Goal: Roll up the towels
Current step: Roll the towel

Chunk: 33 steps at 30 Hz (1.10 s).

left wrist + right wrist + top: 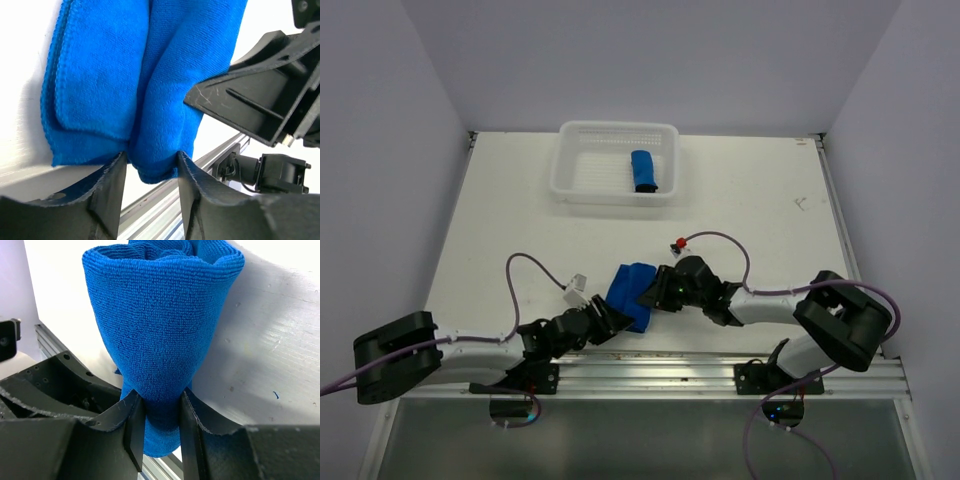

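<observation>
Nearest your left wrist camera, the left gripper (150, 161) has its two black fingers drawn in narrow on a bunched edge of the near towel (100, 85), and the cloth fills the gap between them. From that pinch the royal-blue fabric runs straight away from the fingers in two thick folds lying side by side. To the right of it you can see the black body of the right gripper (260, 95).

Your right wrist view shows that gripper clamped narrow on the same towel as well. The cloth is squeezed thin between the fingers and flares out beyond them into a loose, partly rolled bundle. Its layered open end points away from the camera.

From above, you find the near towel lying on the white table (760, 200), close to the aluminium rail (660, 368) at the near edge and between the two grippers. The left gripper meets it from the left and near side, the right gripper from the right. Its long axis runs roughly near to far, leaning a little to the right at the far end.

Well apart, by the far edge, the white basket (618, 128) holds the rolled towel (643, 171). That tight roll lies in the basket's right half, its long axis also running near to far.
</observation>
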Motion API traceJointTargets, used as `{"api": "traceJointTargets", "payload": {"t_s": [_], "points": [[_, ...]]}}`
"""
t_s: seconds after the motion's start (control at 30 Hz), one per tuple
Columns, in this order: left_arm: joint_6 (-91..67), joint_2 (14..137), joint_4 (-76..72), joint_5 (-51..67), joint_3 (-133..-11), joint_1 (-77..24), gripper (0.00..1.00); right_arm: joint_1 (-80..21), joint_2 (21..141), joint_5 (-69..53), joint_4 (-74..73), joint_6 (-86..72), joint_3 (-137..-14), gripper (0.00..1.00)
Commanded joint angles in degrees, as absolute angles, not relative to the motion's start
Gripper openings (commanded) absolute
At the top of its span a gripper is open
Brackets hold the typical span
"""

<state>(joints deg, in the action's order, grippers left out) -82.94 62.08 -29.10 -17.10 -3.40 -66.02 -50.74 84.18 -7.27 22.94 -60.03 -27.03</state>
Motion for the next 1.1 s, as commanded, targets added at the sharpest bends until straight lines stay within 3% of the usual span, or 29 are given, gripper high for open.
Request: {"api": "traceJointTargets", "payload": {"t_s": [0.0, 0.27, 0.43, 0.7, 1.07], "points": [[-78.7, 57.8, -24.3, -16.2, -1.6, -66.0, 0.49, -50.7, 83.0, -2.5, 19.2, -61.1, -29.1, 0.28], [-65.8, 48.3, -4.5, -23.4, -12.3, -66.4, 0.54, -50.6, 81.8, -1.0, 13.1, -63.9, -30.8, 0.29], [-56.1, 50.1, 1.9, -31.0, -20.0, -70.1, 0.59, -50.6, 82.3, -0.1, 4.9, -65.3, -33.6, 0.29], [-43.9, 59.4, 8.1, -43.5, -31.5, -80.1, 0.62, -50.4, 82.5, 1.3, -4.1, -68.2, -36.5, 0.33], [-32.9, 65.7, 3.0, -49.5, -31.3, -87.6, 0.63, -48.7, 81.8, -1.3, -6.5, -69.0, -38.1, 0.35]]}}
